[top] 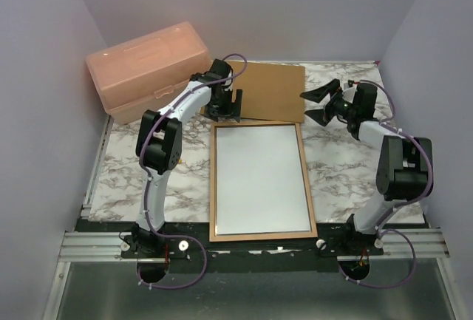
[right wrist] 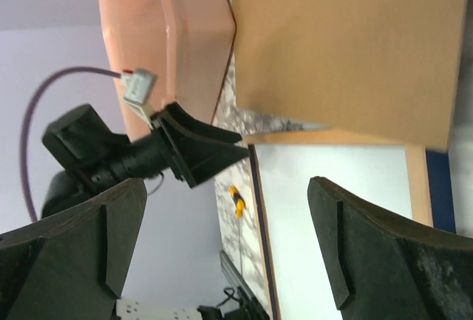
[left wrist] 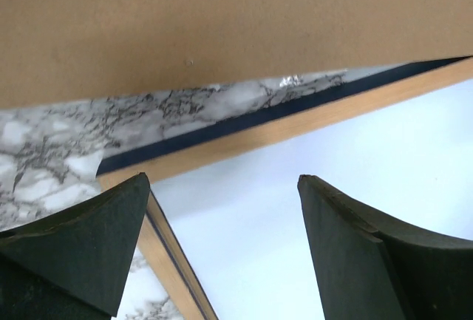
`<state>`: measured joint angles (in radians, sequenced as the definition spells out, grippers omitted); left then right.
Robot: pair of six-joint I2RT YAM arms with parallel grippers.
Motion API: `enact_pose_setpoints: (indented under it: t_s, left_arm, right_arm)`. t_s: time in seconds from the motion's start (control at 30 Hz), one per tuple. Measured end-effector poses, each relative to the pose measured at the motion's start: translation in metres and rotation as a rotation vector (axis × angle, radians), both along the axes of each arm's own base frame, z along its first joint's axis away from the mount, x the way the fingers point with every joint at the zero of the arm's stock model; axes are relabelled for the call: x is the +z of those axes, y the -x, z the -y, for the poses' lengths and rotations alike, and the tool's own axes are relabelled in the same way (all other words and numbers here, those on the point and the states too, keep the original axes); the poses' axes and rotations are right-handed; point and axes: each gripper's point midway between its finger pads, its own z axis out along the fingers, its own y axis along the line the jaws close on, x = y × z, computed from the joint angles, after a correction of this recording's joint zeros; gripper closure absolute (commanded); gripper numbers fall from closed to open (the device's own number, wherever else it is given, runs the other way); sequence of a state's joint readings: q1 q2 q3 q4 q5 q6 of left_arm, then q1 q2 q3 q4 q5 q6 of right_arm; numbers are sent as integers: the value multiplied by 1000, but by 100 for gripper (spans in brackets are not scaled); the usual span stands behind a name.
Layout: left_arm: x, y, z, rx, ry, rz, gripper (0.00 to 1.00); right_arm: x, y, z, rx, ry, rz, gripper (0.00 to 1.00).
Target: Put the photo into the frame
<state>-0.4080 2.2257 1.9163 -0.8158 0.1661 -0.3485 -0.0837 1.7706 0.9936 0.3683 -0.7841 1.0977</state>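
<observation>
Top external view: my left gripper (top: 228, 111) hovers spread over the far left corner of the frame (top: 263, 236) (wood face up), lying flat on the desk (top: 336, 172); my right gripper (top: 316, 104) gapes wide, holding nothing.

The frame (top: 262, 236) lay flat in the middle of the marble desk (top: 336, 165), upright in format, its light wood face up and a navy edge showing outside. Its opening showed a plain whitish surface; pane or photo, unclear.
</observation>
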Motion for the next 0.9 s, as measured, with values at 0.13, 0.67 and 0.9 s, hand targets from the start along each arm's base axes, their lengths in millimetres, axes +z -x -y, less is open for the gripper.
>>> enact_pose_setpoints:
  t_s: [0.13, 0.67, 0.9]
  left_arm:
    - [18, 12, -7, 13, 3, 25, 15]
    - [94, 66, -17, 46, 173, 178, 15]
    - [100, 105, -7, 25, 336, 150, 15]
  right_arm:
    - [0, 29, -1, 6, 75, -4, 1]
    - [-88, -21, 32, -49, 261, -179, 20]
    - [-110, -42, 27, -19, 211, -194, 32]
